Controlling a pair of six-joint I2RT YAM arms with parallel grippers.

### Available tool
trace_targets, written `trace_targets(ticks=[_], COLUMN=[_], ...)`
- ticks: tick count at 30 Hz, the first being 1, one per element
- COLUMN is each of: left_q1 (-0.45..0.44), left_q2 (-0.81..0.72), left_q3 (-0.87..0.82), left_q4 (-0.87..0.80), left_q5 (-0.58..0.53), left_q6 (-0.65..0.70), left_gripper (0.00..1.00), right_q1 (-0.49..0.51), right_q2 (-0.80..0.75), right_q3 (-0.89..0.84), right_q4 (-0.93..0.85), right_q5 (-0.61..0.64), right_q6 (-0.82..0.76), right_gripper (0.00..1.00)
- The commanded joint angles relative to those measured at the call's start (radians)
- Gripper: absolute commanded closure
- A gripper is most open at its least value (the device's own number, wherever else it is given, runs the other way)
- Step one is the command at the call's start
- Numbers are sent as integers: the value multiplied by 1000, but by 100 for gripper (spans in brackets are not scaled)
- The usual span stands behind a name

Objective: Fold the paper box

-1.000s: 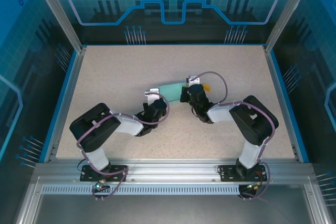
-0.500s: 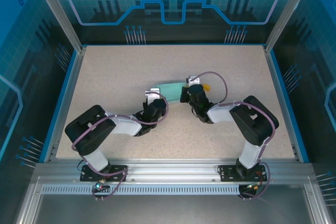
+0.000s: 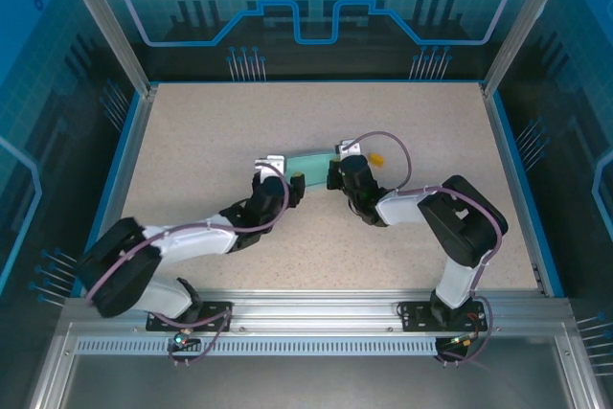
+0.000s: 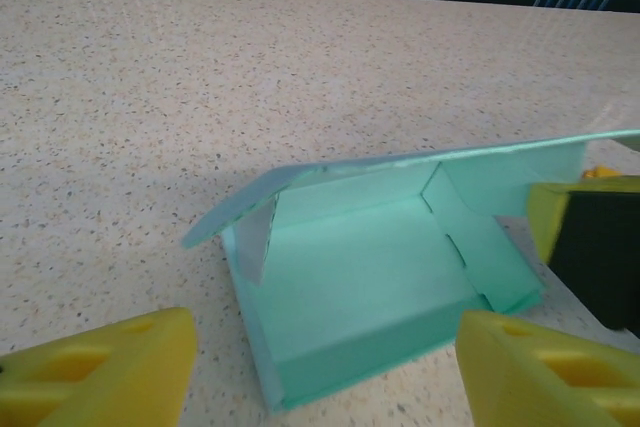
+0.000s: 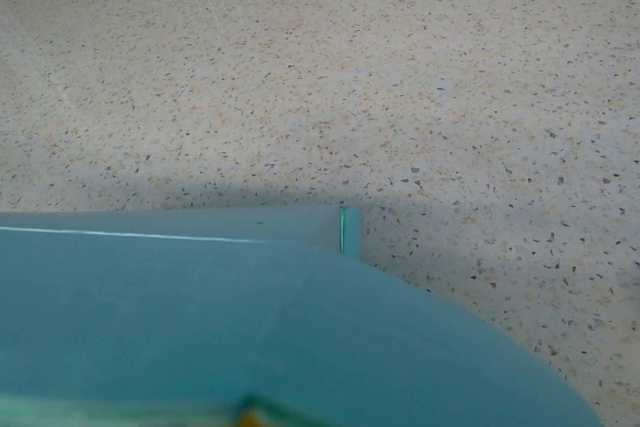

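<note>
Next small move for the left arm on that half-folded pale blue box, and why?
Probably bring the left gripper onto the raised lid flap and press it down. The pale light-blue card box is formed below but the lid gapes; left jaws stand open and empty before it, the right gripper seems to pinch its right end.

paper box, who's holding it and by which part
The right gripper holds the paper box by its right end, jaws shut. The left gripper is open, gripping nothing.
</note>
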Motion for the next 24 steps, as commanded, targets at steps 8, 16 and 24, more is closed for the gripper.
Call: trace_targets(ticks=[8, 16, 24], left_q1=[41, 280, 524], left_q2=[-359, -281, -62], left_q3=[71, 145, 83], left_q4=[-387, -446, -283], left_q5=[156, 391, 638], left_q6=[119, -69, -279], left_gripper=[29, 35, 49], right_q1=[24, 27, 31], right_q2=[-5, 0, -4], right_q3=[4, 8, 13], right_q4=[-100, -100, -105], right_q5=[8, 6, 5], right_q6=[-23, -21, -24], right_gripper=[100, 100, 100])
